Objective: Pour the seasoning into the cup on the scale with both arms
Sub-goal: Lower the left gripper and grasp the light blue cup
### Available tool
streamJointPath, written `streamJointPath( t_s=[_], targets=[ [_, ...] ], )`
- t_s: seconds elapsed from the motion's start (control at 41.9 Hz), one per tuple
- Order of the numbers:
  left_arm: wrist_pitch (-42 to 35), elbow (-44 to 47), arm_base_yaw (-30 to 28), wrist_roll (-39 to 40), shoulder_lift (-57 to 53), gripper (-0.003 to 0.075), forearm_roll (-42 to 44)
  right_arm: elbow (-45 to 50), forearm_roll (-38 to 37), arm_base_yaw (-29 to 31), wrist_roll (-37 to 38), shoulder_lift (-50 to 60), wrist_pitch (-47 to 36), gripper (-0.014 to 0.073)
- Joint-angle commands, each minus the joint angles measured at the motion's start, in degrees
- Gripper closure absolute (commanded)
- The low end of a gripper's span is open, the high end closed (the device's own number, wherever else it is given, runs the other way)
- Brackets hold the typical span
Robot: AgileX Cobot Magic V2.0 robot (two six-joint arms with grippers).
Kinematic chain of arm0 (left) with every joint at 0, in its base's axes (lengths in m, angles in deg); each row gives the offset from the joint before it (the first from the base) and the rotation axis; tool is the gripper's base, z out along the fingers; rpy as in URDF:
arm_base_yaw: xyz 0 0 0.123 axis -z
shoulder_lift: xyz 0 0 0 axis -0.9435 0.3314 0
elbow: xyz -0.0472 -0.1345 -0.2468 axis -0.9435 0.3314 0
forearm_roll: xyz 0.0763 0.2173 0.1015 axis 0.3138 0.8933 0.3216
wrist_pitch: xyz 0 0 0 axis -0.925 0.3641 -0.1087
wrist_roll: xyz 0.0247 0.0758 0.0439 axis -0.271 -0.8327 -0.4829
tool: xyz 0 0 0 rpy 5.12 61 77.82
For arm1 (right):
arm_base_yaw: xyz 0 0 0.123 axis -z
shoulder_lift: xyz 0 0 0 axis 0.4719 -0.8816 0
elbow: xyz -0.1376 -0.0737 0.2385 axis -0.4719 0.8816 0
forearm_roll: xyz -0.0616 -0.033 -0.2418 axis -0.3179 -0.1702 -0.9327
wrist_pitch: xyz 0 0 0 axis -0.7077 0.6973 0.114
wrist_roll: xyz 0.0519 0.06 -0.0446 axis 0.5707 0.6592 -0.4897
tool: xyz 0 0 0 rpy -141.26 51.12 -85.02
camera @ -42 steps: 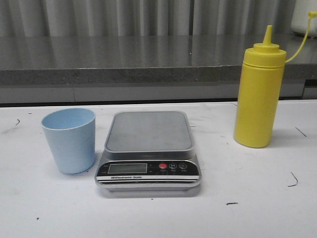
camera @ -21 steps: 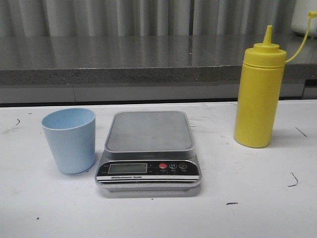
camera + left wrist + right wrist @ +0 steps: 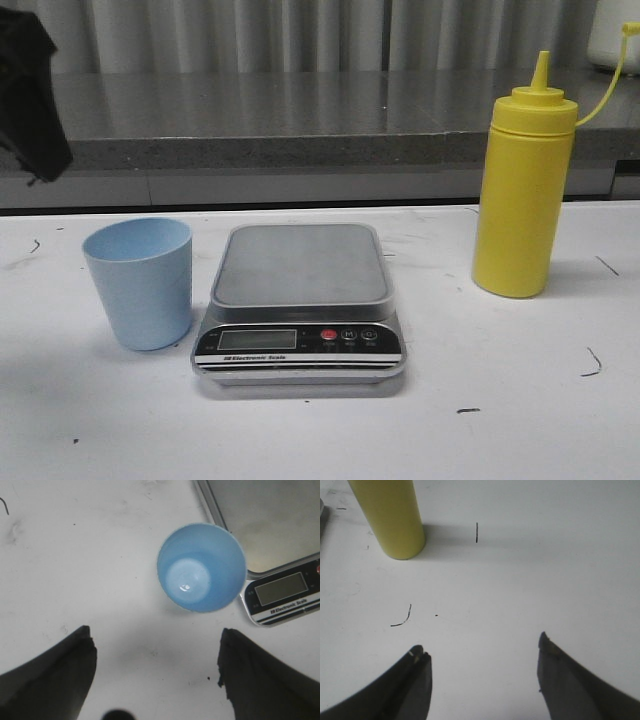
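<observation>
Cup (image 3: 201, 567) ahead of spread left fingers (image 3: 65, 665), untouched

The only legible wording was on the scale (image 3: 299, 305): "Electronic Scale" stood in dark letters on a white stripe across the black front, below the blank LCD display (image 3: 257, 339) (the same words showed in the left wrist view), and the middle button (image 3: 348, 335) carried an "M"; smaller button captions were too tiny to read
</observation>
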Motion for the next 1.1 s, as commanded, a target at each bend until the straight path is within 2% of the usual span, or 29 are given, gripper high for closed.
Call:
streamJointPath(
  t_s=[0.0,0.358,0.454,0.573,0.883,1.074],
  targets=[
    [-1.34,-3.79,0.52,0.25,3.18,0.0229,0.0,-1.96,-0.07,0.02,-0.59,-0.28,-3.13,0.0114],
    [-1.12,-10.9,0.52,0.25,16.98,0.0237,0.0,-1.96,-0.07,0.02,-0.59,-0.28,-3.13,0.0114],
    [-0.92,-11.86,0.52,0.25,18.89,0.0307,0.0,-1.96,-0.07,0.02,-0.59,-0.28,-3.13,0.0114],
    [0.61,-12.5,0.61,0.25,20.22,0.0461,0.0,-1.96,-0.07,0.02,-0.59,-0.28,-3.13,0.0114],
    [2.54,-14.67,0.61,0.25,20.11,0.0738,-0.42,-1.96,-0.07,0.02,-0.59,-0.28,-3.02,0.0114],
    [7.23,-18.27,0.61,0.25,20.03,0.074,-0.42,-1.96,-0.07,0.02,-0.59,-0.28,-2.96,0.0114]
  ],
)
